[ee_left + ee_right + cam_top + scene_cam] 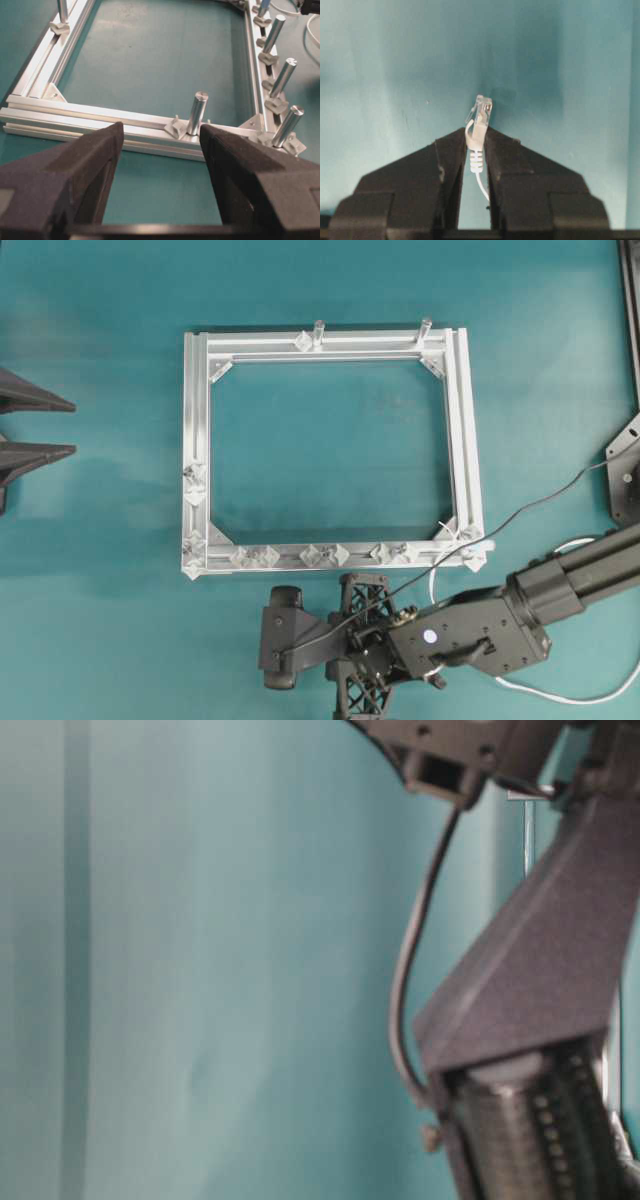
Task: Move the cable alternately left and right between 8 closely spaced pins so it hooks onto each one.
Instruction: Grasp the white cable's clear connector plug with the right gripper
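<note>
The cable (478, 161) sits pinched at its plug boot between the right gripper's (476, 145) fingertips — a grip only the right wrist view shows. The left gripper (159, 142) stands wide apart, nothing between its fingers.

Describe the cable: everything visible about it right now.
The cable is a thin white cord ending in a clear plastic plug with a ribbed white sleeve below it. The right hand is shut on that sleeve, its fingers pinching either side, so the plug sticks out past the fingertips over the teal table. From above, the cord trails in a loose curve behind the arm, on the table. It is hooked on no pin yet.
</note>
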Controlling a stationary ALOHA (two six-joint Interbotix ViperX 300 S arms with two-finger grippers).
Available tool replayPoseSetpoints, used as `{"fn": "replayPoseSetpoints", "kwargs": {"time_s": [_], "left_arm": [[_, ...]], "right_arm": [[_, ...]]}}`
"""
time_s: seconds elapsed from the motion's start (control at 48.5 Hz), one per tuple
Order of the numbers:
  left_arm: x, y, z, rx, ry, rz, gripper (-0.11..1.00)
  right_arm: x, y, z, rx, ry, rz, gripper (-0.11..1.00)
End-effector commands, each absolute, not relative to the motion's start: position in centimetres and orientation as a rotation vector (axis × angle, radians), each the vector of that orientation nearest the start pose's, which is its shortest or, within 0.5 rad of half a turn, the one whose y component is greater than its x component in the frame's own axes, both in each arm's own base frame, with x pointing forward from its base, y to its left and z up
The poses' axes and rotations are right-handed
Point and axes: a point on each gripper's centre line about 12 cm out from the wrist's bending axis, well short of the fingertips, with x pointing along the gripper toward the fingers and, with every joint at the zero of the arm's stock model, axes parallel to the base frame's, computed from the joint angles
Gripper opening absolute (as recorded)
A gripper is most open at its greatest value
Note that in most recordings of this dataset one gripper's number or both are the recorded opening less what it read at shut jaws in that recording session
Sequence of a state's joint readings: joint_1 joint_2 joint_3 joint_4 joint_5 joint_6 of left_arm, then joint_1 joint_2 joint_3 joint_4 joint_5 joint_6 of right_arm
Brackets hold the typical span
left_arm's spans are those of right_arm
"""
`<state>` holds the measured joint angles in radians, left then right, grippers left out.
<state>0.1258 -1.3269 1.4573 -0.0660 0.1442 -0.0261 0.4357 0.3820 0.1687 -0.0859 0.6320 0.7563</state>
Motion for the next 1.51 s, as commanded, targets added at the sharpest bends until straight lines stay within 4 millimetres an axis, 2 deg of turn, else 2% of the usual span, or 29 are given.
{"fn": "replayPoseSetpoints", "kwargs": {"time_s": [0.0,0.165,0.33,0.598,1.072,1.237,1.485], "left_arm": [[13.5,1.7,19.0,-0.111,0.259,0.138,0.65],[13.5,1.8,19.0,-0.112,0.258,0.143,0.65],[13.5,1.8,19.0,-0.112,0.258,0.143,0.65],[13.5,1.8,19.0,-0.112,0.258,0.144,0.65],[13.5,1.8,19.0,-0.112,0.258,0.144,0.65],[13.5,1.9,19.0,-0.113,0.258,0.147,0.65],[13.5,2.2,19.0,-0.117,0.257,0.17,0.65]], "right_arm": [[42.8,19.6,13.7,0.322,1.187,-0.062,0.14],[41.7,18.6,14.4,0.373,1.256,-0.205,0.14],[40.8,18.2,15.6,0.451,1.221,-0.367,0.14],[38.7,17.6,16.4,0.727,1.164,-0.637,0.14],[34.8,17.1,16.6,0.998,1.09,-0.87,0.14],[33.8,16.4,16.6,1.048,1.069,-0.926,0.14],[32.9,14.8,17.9,1.081,1.037,-1.008,0.14]]}}
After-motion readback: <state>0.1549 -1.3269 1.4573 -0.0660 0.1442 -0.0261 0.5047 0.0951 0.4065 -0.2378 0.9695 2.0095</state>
